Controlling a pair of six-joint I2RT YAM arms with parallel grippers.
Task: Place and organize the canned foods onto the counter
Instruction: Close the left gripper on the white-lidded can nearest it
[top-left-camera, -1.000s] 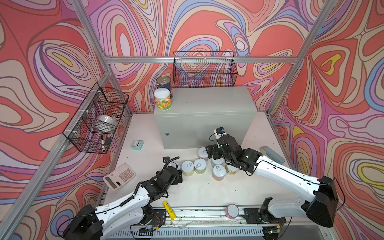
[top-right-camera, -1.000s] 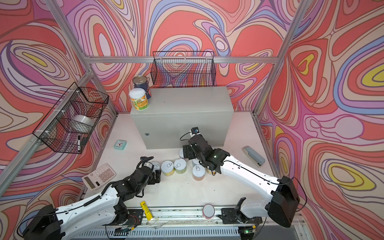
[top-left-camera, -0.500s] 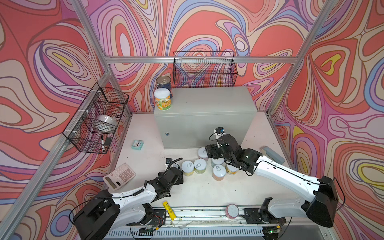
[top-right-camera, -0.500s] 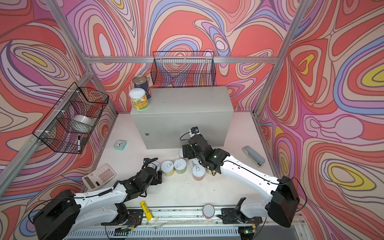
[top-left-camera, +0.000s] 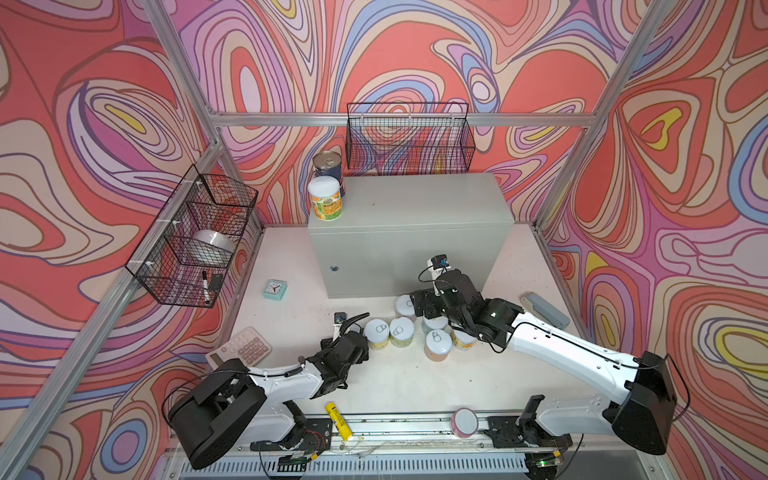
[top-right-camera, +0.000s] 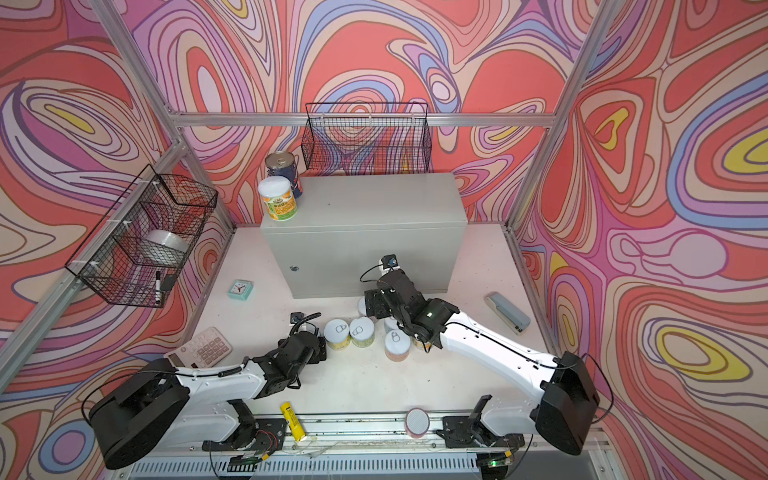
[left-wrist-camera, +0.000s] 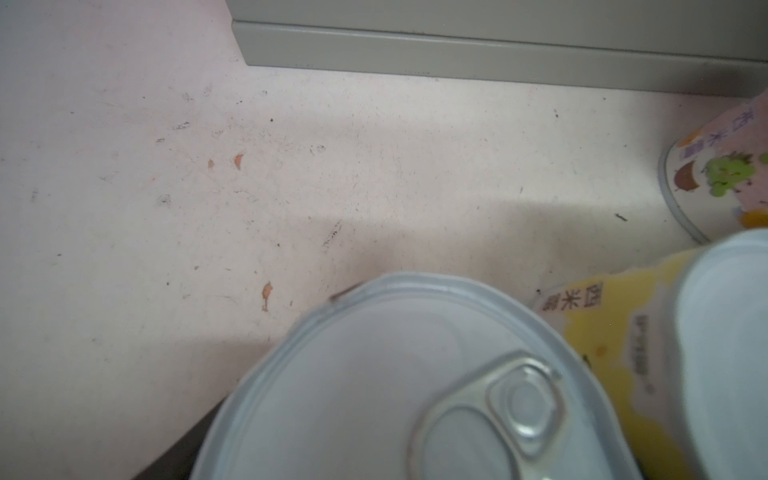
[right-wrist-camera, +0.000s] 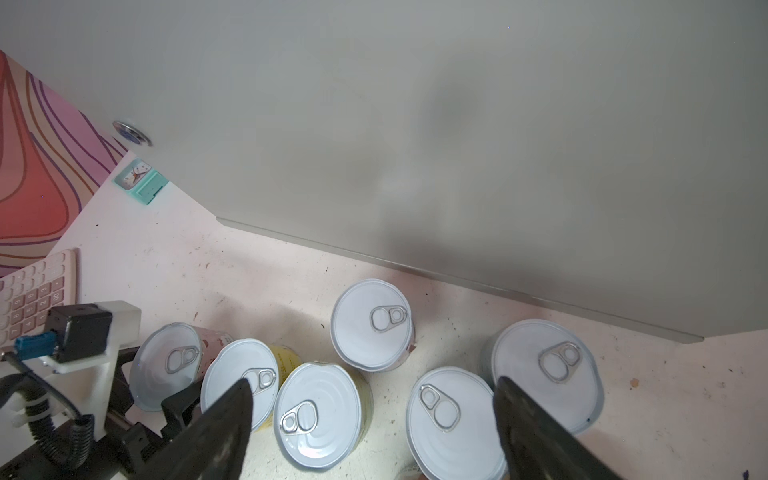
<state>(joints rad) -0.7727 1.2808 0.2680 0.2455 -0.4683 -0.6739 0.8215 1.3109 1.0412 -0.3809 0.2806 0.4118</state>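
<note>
Cans (right-wrist-camera: 372, 324), short, with white pull-tab lids and pastel labels, cluster before the front of the counter (top-left-camera: 415, 208); two more stand on its top at the left end, a metal-topped blue can (top-left-camera: 328, 164) behind an orange-and-green can (top-left-camera: 325, 203). Chinese characters mark the yellow can (left-wrist-camera: 615, 340) and the pink can (left-wrist-camera: 715, 166); finer print is unreadable. The right pincer (right-wrist-camera: 372, 382) hangs over the cluster, jaws wide apart and empty; the left pincer (top-left-camera: 358, 340) is at the cluster's lock-side end can (left-wrist-camera: 395, 395), and whether it is clamped cannot be told.
</note>
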